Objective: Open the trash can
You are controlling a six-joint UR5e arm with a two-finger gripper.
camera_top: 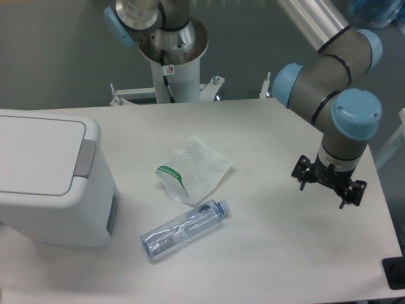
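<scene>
Camera view: single fixed camera, looking down at my white table (272,253) from the front.
Trash can (54,180): large white boxy bin with rounded corners, standing at the left edge of the table and partly cut off by the frame. Its flat white lid is down and lies flush. A grey rectangular push tab sits on the lid's right edge, facing the middle of the table.
Arm (329,76): my UR5e reaches in from the upper right, silver tube and grey joints with light blue caps, bending down over the right side of the table.
Gripper (329,182): black two-finger claw, hanging below the last blue-capped joint, above the table surface at the right. It holds nothing and touches nothing. It is well apart from the trash can, with the whole middle of the table between them. The fingers are small and dark from this angle, but they are spread open.
Plastic bag (195,168): crumpled clear pouch with a green printed band, lying flat near the table's centre.
Bottle (185,229): clear plastic bottle with a blue cap, lying on its side just in front of the bag, cap end pointing right and up.
Robot base (172,54): white pedestal behind the table's far edge, upper centre.
</scene>
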